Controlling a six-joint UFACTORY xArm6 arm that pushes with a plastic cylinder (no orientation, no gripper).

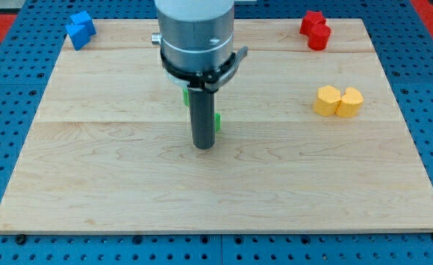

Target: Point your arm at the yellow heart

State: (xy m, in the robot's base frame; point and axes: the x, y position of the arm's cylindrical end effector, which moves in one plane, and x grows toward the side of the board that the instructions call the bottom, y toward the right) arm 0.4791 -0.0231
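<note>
The yellow heart (351, 102) lies at the view's right side of the wooden board (128, 191), touching a yellow hexagon (325, 100) on its left. My tip (203, 146) rests on the board near the centre, far to the left of the yellow heart and a little lower in the view. The rod hangs from the grey arm housing (196, 33) at the view's top centre.
Two green blocks are mostly hidden behind the rod, one (185, 96) on its upper left and one (217, 122) on its right. Two blue blocks (79, 29) sit at the top left corner. Two red blocks (316, 30) sit at the top right.
</note>
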